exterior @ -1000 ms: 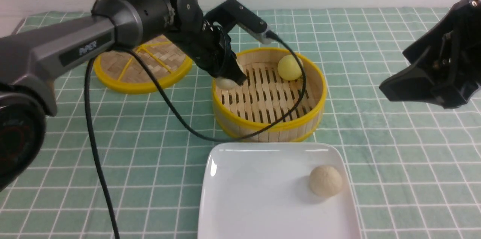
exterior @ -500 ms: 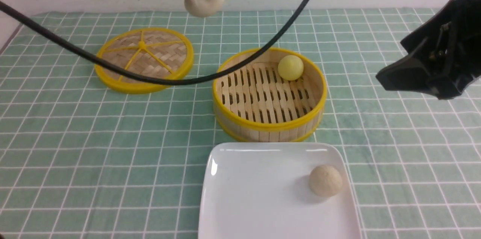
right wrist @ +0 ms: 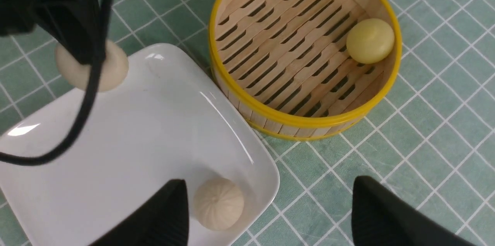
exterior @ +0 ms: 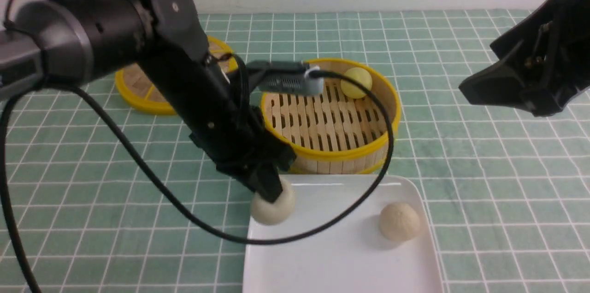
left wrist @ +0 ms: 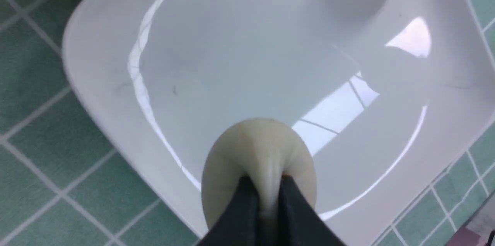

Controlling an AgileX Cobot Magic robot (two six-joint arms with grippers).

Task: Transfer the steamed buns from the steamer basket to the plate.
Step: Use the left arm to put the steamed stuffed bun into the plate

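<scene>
My left gripper (exterior: 271, 191) is shut on a pale beige bun (exterior: 273, 206), squeezing it over the far left corner of the white square plate (exterior: 332, 256). In the left wrist view the bun (left wrist: 263, 149) bulges between the black fingers (left wrist: 247, 207) just above the plate (left wrist: 232, 64). A second beige bun (exterior: 399, 222) lies on the plate's right side. The yellow bun (exterior: 356, 82) sits at the far right inside the bamboo steamer basket (exterior: 330, 155). My right gripper (right wrist: 270, 215) is open and empty, high on the right; its view shows the basket (right wrist: 305, 122) and the plate (right wrist: 135, 141).
The flat woven lid (exterior: 138, 92) with yellow spokes lies at the far left, partly behind my left arm. A black cable (exterior: 322, 228) loops from the left wrist across the plate and basket. A green checked cloth (exterior: 498, 201) covers the table.
My left arm has lifted the beige bun out of the basket, swung it high, then brought it down to the plate's far left corner. The right gripper has barely moved.
</scene>
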